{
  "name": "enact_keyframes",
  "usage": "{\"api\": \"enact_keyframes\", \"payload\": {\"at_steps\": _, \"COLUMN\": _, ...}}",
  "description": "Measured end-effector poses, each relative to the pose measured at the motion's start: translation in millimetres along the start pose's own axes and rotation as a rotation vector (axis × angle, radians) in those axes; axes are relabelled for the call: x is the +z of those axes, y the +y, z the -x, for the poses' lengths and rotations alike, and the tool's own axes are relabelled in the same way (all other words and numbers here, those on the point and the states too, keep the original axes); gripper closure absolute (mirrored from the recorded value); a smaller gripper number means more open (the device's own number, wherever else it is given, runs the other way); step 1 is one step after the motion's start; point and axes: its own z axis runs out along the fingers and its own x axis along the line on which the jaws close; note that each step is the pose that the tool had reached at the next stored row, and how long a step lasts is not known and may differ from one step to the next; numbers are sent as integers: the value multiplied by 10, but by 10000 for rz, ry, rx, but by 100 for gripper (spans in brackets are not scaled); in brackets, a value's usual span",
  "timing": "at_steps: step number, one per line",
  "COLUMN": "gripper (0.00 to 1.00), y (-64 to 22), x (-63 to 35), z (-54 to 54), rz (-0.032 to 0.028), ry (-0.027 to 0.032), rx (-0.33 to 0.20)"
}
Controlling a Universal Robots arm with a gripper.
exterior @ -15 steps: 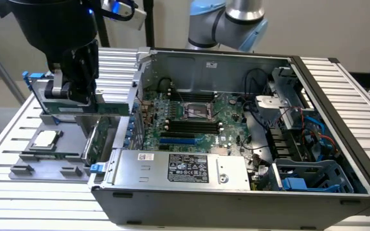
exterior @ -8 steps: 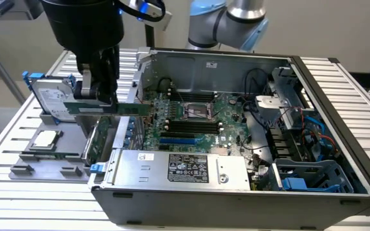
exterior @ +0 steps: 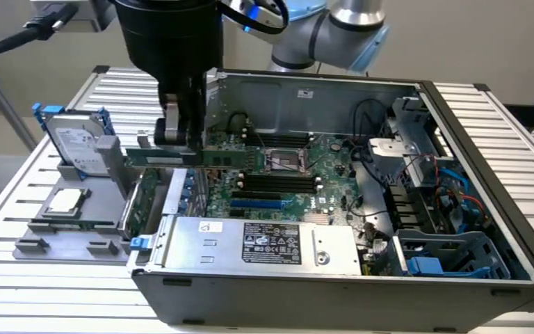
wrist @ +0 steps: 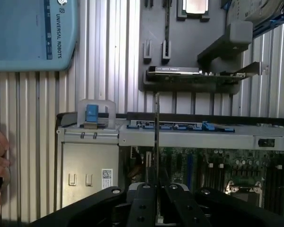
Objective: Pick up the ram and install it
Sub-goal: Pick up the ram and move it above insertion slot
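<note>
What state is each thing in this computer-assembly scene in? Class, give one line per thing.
gripper: shut on the ram, above the case's edge.
ram: held in the air, long side level, not in a slot.
computer case: open, motherboard exposed.
black memory slots: empty.
hard drive: standing on edge in the grey holder.
processor chip: lying flat on the holder.

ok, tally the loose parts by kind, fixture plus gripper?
ram, held by the gripper: 1
hard drive: 1
processor chip: 1
expansion card: 1
ram, in the fixture: 1
Total: 5
Long slot in the fixture: filled.
</note>
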Motion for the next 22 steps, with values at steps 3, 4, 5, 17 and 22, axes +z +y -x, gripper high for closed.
{"api": "enact_keyframes", "payload": {"at_steps": 3, "gripper": 100, "y": -133, "x": 2, "z": -1, "rz": 1, "ry": 1, "rx": 1}}
{"api": "enact_keyframes", "payload": {"at_steps": 4, "gripper": 100, "y": -179, "x": 4, "z": -2, "rz": 0, "ry": 0, "rx": 0}}
{"api": "enact_keyframes", "payload": {"at_steps": 5, "gripper": 100, "y": -226, "x": 7, "z": -2, "rz": 0, "ry": 0, "rx": 1}}
{"api": "enact_keyframes", "payload": {"at_steps": 17, "gripper": 100, "y": -770, "x": 99, "z": 17, "rz": 1, "ry": 1, "rx": 1}}
{"api": "enact_keyframes", "payload": {"at_steps": 22, "gripper": 100, "y": -994, "x": 159, "z": 98, "rz": 0, "ry": 7, "rx": 1}}
